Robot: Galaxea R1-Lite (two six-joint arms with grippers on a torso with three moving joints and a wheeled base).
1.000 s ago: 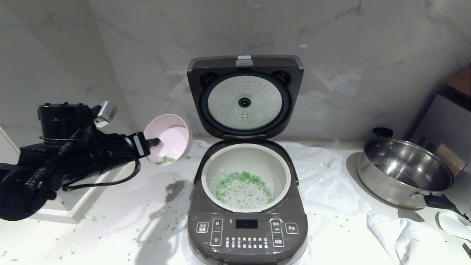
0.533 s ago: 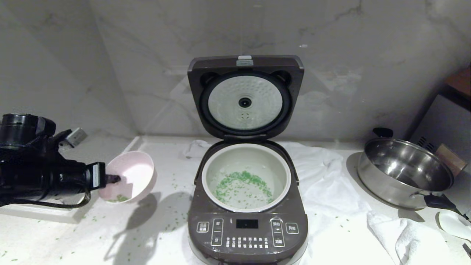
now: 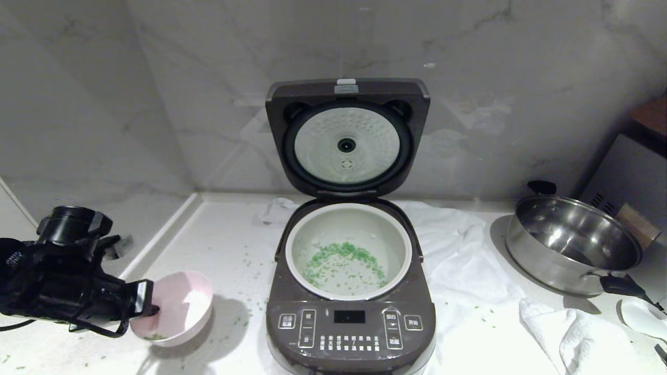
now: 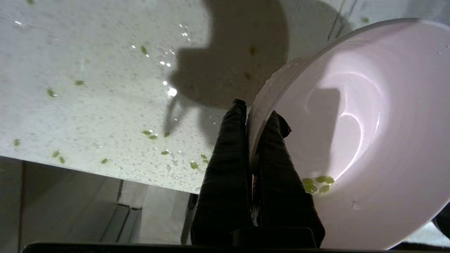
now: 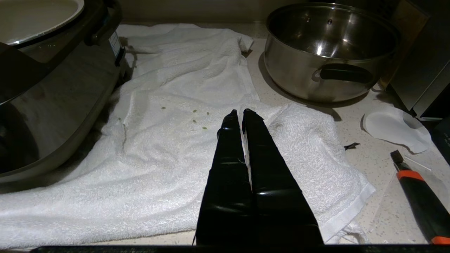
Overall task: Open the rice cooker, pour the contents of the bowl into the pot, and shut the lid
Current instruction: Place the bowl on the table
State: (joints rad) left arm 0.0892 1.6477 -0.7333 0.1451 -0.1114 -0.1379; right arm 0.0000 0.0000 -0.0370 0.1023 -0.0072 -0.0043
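Head view: left gripper low over counter, clamped on near rim of bowl; rice cooker off to its right, lid upright, pot holding green contents.

Left wrist view: fingers pinch bowl wall, one inside, one outside; few green bits beside inner finger.

Right wrist view: right gripper closed, empty, above white towel; steel pan beyond it.

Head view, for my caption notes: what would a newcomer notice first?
The rice cooker at centre, its lid standing open against the wall and green bits scattered in the pot. At lower left, the left gripper pinches the rim of the nearly empty pink bowl.
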